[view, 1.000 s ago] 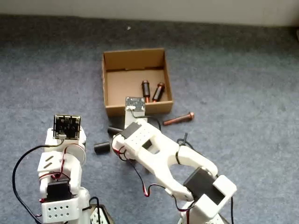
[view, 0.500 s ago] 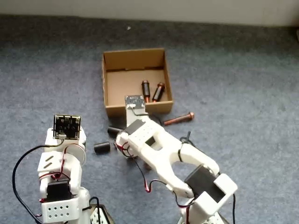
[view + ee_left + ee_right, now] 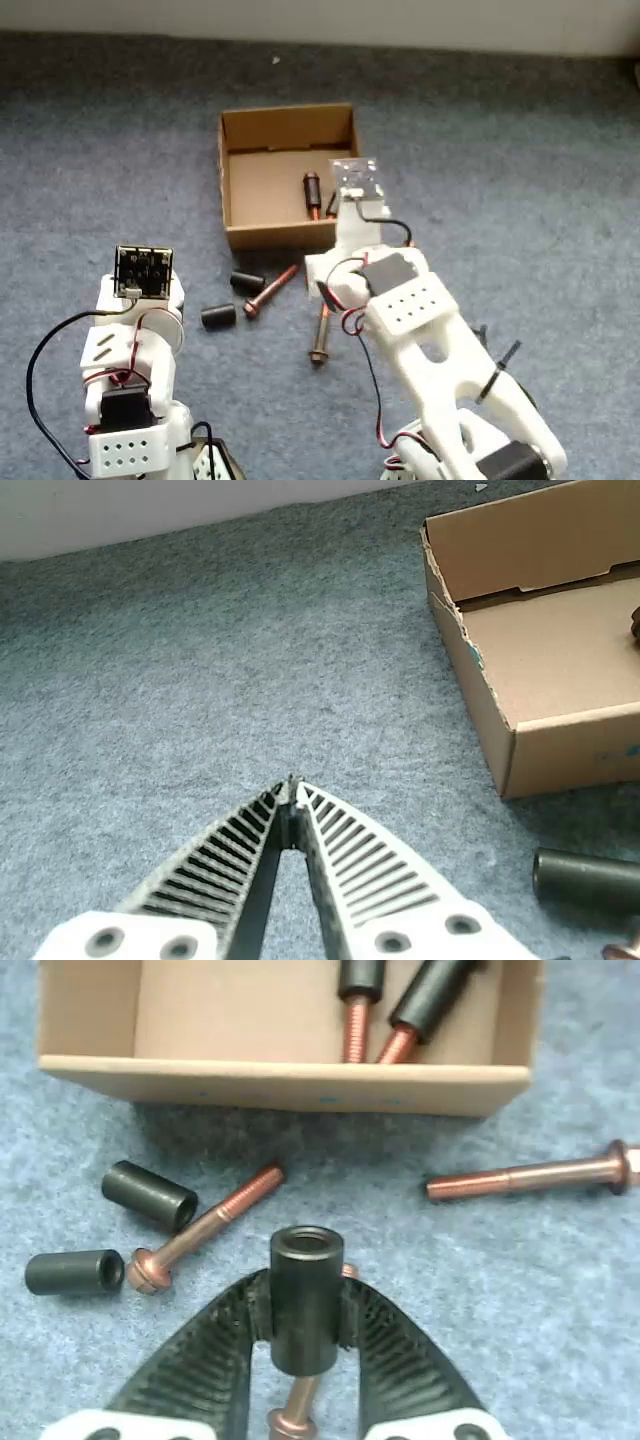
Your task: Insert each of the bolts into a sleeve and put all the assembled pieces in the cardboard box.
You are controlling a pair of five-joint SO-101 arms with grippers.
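- Cardboard box [image 3: 240, 175]: brown, open-topped and low-walled. 2 assembled pieces [image 3: 312, 190] lie inside near the wall closest to the arms, black tubes with copper threaded ends sticking out.
- Right gripper [image 3: 305, 1305]: just outside that wall, fingers clamped on the held sleeve [image 3: 305, 1280], a short black tube with its bore showing.
- Left gripper [image 3: 290, 788]: off the box's left near corner, ribbed fingers pressed together on nothing.
- 3 copper, flange-headed bolts lie outside the same wall: the corner bolt [image 3: 530, 1175] by the right corner, the slanted bolt [image 3: 272, 290] at mid-wall, and the outer bolt [image 3: 322, 330] farther out under the right gripper.
- Nearer sleeve [image 3: 247, 282] and outer sleeve [image 3: 218, 316]: on their sides off the left near corner.
- Within 1 second the right arm [image 3: 420, 320] has swung from the box's left near side to its right corner, uncovering 2 bolts. The left gripper and the loose sleeves are unmoved.
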